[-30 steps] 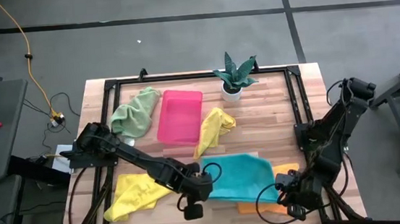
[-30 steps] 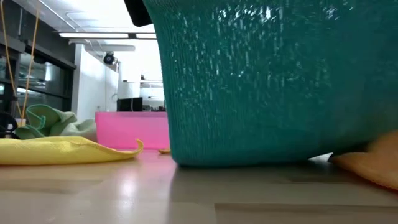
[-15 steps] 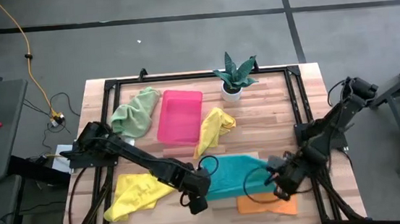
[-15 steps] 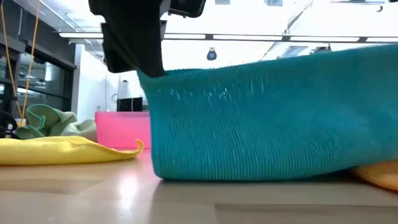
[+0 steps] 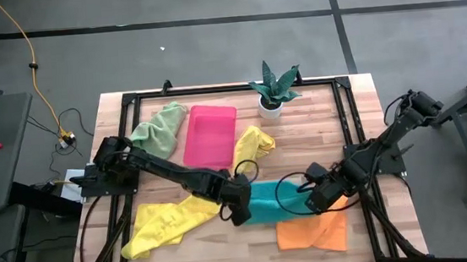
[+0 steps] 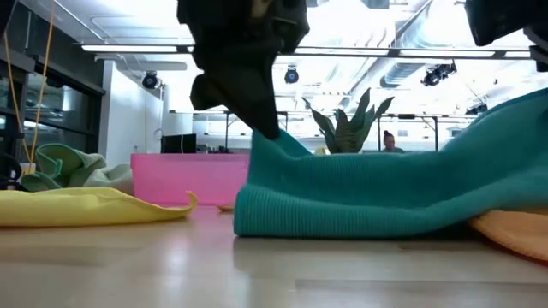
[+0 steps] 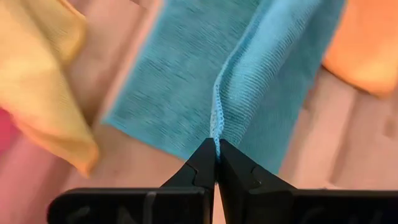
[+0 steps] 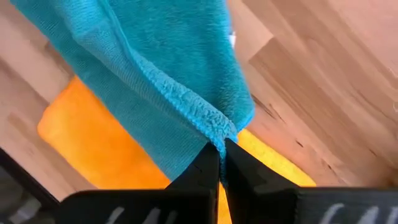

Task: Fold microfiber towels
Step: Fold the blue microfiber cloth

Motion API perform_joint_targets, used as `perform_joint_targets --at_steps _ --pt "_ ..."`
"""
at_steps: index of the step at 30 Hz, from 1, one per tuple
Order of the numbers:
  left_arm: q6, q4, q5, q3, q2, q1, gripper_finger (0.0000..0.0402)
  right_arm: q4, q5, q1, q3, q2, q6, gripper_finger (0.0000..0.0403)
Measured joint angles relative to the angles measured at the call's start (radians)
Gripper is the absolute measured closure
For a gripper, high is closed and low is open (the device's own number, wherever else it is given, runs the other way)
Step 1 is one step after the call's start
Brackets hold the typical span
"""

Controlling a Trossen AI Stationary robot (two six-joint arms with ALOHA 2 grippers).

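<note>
L gripper (image 5: 238, 205) and R gripper (image 5: 317, 198): jaws clamped on opposite corners of teal towel (image 5: 271, 206). Since a sec. ago, towel's held edge carried back across worktop (image 5: 327, 131) and lowered; orange towel (image 5: 312, 232) uncovered. First fold judged approx. complete.

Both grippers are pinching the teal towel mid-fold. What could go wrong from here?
1. The left gripper and right gripper each pinch only the hem of the teal towel, so a corner could slip out.
2. The teal towel overlaps the orange towel and might drag it along.
3. The yellow towel lies close to the left gripper and could snag.
</note>
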Motion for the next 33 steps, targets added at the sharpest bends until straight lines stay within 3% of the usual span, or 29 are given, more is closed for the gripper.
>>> perform_joint_targets --at_steps 10,33 --pt "-0.037 -0.035 -0.037 0.000 0.000 0.024 0.0402 -0.064 0.053 0.003 0.000 0.000 0.192 0.0403" --pt "-0.254 -0.107 -0.286 0.000 0.000 -0.039 0.0401 -0.088 0.086 0.003 0.000 0.000 0.295 0.0403"
